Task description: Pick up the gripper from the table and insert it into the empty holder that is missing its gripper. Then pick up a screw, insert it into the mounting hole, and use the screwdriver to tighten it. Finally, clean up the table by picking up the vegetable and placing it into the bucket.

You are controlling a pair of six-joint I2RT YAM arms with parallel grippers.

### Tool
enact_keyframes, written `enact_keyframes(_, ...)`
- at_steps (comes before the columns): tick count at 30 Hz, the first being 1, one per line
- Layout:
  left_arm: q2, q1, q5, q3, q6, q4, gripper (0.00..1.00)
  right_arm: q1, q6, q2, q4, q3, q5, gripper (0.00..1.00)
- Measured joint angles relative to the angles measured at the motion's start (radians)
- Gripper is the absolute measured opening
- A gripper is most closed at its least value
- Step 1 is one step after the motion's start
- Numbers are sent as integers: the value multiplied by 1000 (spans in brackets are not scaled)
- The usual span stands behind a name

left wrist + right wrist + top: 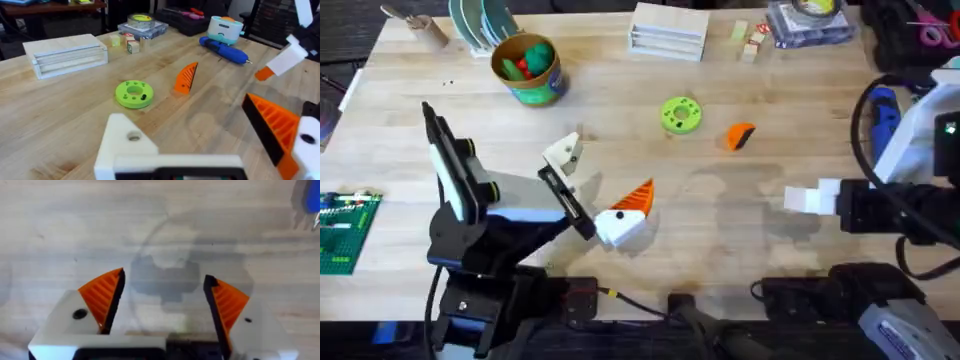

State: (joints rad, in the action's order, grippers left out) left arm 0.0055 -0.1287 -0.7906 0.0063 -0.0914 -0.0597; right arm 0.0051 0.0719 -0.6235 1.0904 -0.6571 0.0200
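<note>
The loose orange fingertip, a ribbed wedge with a dark end, lies on the wooden table just beside the green disc. The left gripper gapes empty, one mount bare; the right gripper hangs open over bare wood.

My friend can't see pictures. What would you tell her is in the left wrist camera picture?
A small orange gripper tip stands on a wooden table, beside a round green disc with holes. In front are the left gripper's own mounts: one bare white holder, one with an orange pad. Farther back lie a blue screwdriver and a clear box.
</note>
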Motion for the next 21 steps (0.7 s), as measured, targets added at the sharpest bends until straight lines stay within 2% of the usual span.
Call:
enact_keyframes(9, 0, 0, 0, 0, 0, 0, 993, 0, 3, 0, -273, 0, -1, 992)
enact_keyframes(11, 0, 0, 0, 0, 0, 0, 993, 0, 11, 0, -329, 0, 24, 991)
enact_keyframes(15, 0, 0, 0, 0, 0, 0, 993, 0, 26, 0, -327, 0, 89, 992)
enact_keyframes(21, 0, 0, 0, 0, 0, 0, 992, 1, 35, -17, -483, -2, 149, 991)
